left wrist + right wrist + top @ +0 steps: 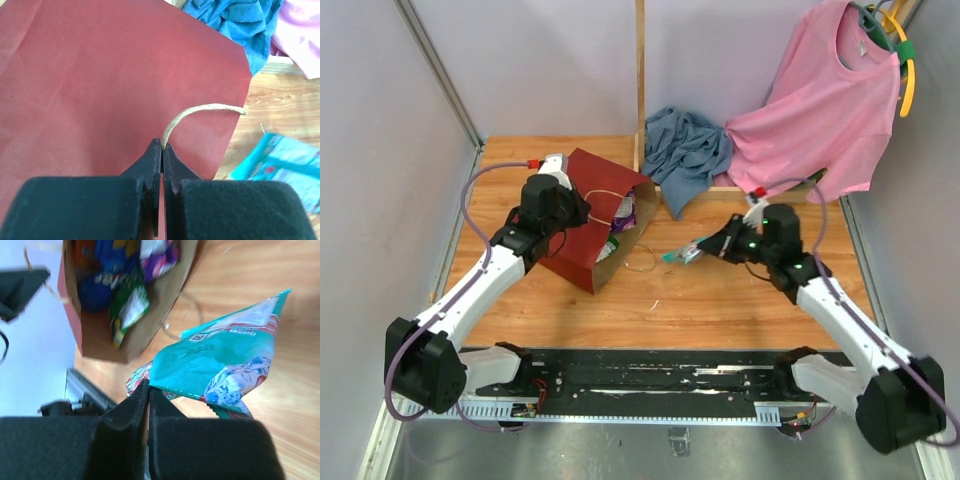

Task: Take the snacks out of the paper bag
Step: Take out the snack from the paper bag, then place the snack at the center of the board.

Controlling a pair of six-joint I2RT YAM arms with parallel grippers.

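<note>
The dark-red paper bag [578, 235] lies on its side at the left of the wooden table, its mouth facing right. My left gripper [163, 145] is shut on the bag's pale cord handle [200, 111], over the red top face [115, 85]. Several snacks [117, 285] show inside the brown mouth: blue, green and purple packets. To the right of the bag, my right gripper [149, 382] is shut on the edge of a teal snack packet [220, 360], which hangs well above the table [685, 254].
A blue cloth [685, 155] and a pink shirt [820, 110] lie at the back right, behind a low wooden ledge. An upright wooden post [640, 80] stands behind the bag. The bag's other cord loop [640, 262] lies on the table.
</note>
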